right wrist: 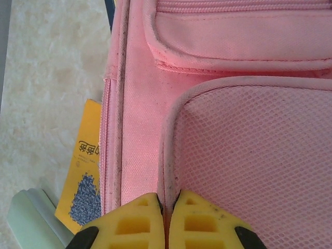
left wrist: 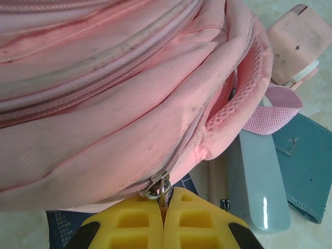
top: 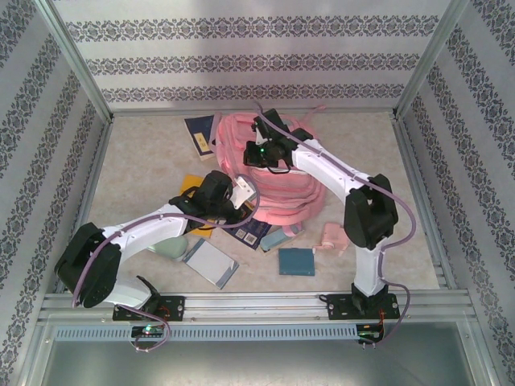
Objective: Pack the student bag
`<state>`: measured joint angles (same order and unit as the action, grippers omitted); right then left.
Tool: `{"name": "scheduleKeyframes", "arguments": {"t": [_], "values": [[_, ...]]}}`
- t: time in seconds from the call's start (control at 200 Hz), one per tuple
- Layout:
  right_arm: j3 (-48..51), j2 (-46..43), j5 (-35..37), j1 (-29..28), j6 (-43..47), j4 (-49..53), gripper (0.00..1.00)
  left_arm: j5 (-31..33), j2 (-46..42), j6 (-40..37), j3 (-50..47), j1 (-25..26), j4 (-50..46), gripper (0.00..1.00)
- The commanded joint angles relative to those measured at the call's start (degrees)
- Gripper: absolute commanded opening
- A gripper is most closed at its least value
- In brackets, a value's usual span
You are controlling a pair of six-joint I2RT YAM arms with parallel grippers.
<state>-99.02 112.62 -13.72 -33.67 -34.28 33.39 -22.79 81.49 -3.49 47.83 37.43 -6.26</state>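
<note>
The backpack (top: 282, 201) lies flat, its long axis running away from the arm bases; which end is its top I cannot tell. The left gripper (left wrist: 165, 201), at the bag's near edge, is closed on the zip pull (left wrist: 158, 188). The right gripper (right wrist: 167, 201), over its far half, is empty above the piped edge of the mesh pocket (right wrist: 254, 155). Beneath both is a beige mottled table (top: 145, 161), and around it stand striped, patterned walls (top: 241, 60)

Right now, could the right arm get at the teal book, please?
Probably yes: the teal book lies uncovered on the table near that arm's base, nothing over it. The right gripper is empty above the bag, so it has nothing to let go of first.
</note>
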Motion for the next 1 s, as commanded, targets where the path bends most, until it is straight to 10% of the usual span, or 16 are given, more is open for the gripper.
{"name": "scheduleKeyframes", "arguments": {"t": [0.0, 0.205, 0.71, 0.994], "values": [[-3.9, -0.4, -1.5, -0.7, 1.8, -1.4, 0.21, 1.5, -1.7, 2.3, 0.6, 1.4, -2.1, 0.0], [4.5, -11.4, -2.1, 3.3, 8.3, -0.7, 0.54, 5.6, -3.7, 1.0, 3.2, 1.0, -7.3, 0.0], [15.7, -16.2, -19.1, 11.3, 27.6, -12.9, 0.51, 6.2, -7.0, -5.5, 6.4, -3.4, -20.5, 0.0], [16.9, -17.9, -31.4, 10.7, 53.9, -5.2, 0.55, 12.0, -13.9, -3.6, 6.1, -3.5, -23.2, 0.0]]}}
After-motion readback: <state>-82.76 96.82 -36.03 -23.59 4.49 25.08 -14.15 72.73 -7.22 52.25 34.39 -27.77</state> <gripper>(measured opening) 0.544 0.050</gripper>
